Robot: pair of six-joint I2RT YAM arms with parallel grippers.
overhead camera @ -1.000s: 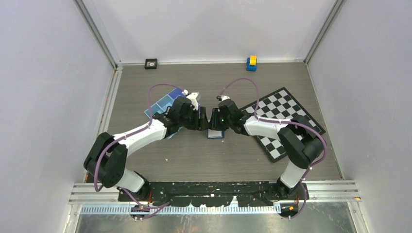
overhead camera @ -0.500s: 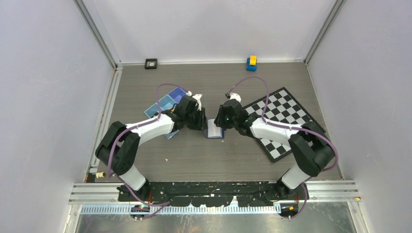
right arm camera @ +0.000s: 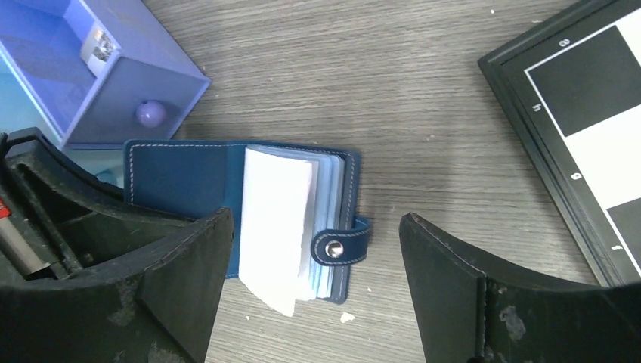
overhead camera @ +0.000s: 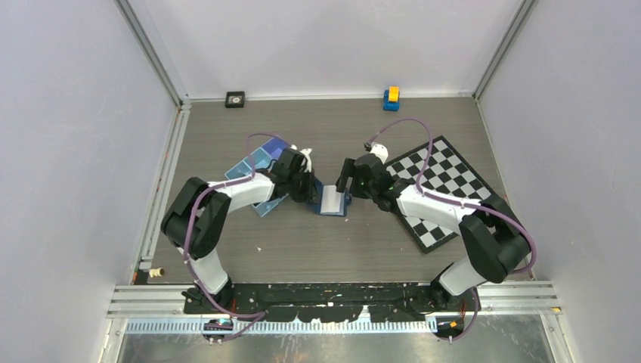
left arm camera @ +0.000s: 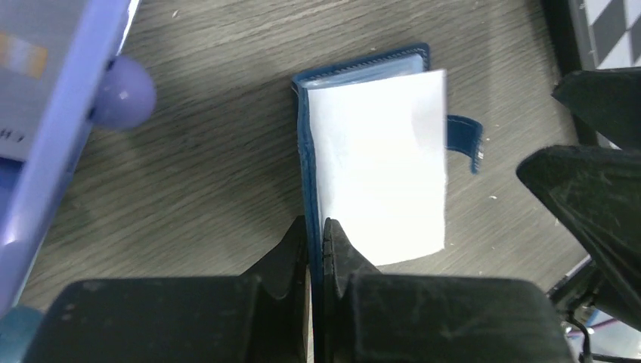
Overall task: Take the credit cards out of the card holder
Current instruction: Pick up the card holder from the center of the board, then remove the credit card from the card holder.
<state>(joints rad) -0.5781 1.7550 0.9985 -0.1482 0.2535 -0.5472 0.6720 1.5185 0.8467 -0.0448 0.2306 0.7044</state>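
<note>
The card holder [overhead camera: 331, 201] lies open on the table between both grippers, navy outside with a snap strap [right arm camera: 340, 246]. Its cover [right arm camera: 181, 178] is folded out to the left. My left gripper [left arm camera: 317, 234] is shut on that cover's edge [left arm camera: 302, 151], also seen from above [overhead camera: 308, 189]. A white leaf [right arm camera: 276, 219] stands up from the stack of pale sleeves [left arm camera: 378, 166]. My right gripper [right arm camera: 314, 227] hangs open just above the holder, fingers wide on either side and touching nothing [overhead camera: 346, 181]. The credit cards are hidden; none shows among the sleeves.
A light-blue compartment tray [overhead camera: 261, 162] sits right behind the left gripper, with a round purple knob on its outer side. A chessboard [overhead camera: 442, 189] lies under the right arm. A yellow-and-blue toy [overhead camera: 391, 97] and a small black object [overhead camera: 235, 98] stand by the back wall.
The left gripper has shut on the holder's cover. The right gripper has let go and opened wide. The holder now lies open, its cover folded out to the left.
</note>
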